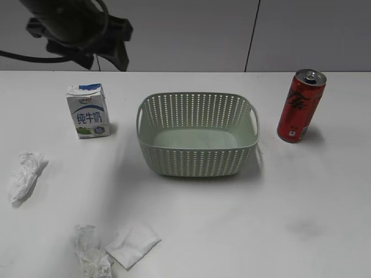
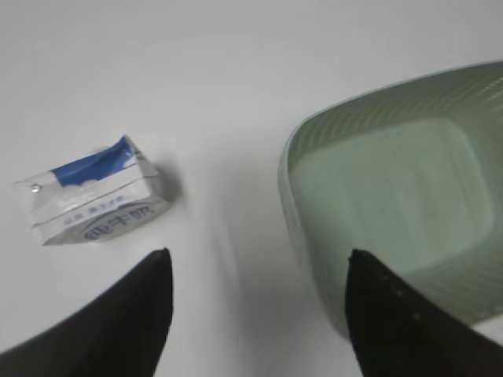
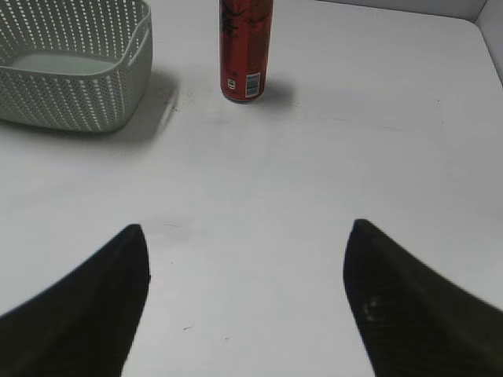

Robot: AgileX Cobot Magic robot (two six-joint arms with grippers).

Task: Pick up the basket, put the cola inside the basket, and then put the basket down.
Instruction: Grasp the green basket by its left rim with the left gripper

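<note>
While the basket (image 1: pixel 197 134) sat on the white table (image 1: pixel 278 214) near its centre, nothing lay inside it and its floor was bare. At 3 o'clock from the basket, apart from it, the cola can (image 1: pixel 301 106) stood upright with its pull-tab top showing. At 9 o'clock from the basket, also apart, a white-and-blue milk carton (image 1: pixel 87 110) stood upright. Crumpled plastic wrap (image 1: pixel 24 175) lay at 8 o'clock near the table's left edge, and a second crumpled wrap (image 1: pixel 91 252) touched a folded white tissue (image 1: pixel 133 244) at 7 o'clock.

From the exterior view, the left arm (image 1: pixel 78 29) hung dark and raised at 11 o'clock, above the carton. Its wrist view showed the left gripper (image 2: pixel 259 259) spread wide and holding nothing, above the bare table between the carton (image 2: pixel 93 195) and the basket's rim (image 2: pixel 292 206).

The right wrist view showed the right gripper (image 3: pixel 247 232) likewise spread wide and holding nothing, over bare table, with the can (image 3: pixel 246 49) at 12 o'clock and the basket (image 3: pixel 75 63) at 10 o'clock, both well apart from it.
</note>
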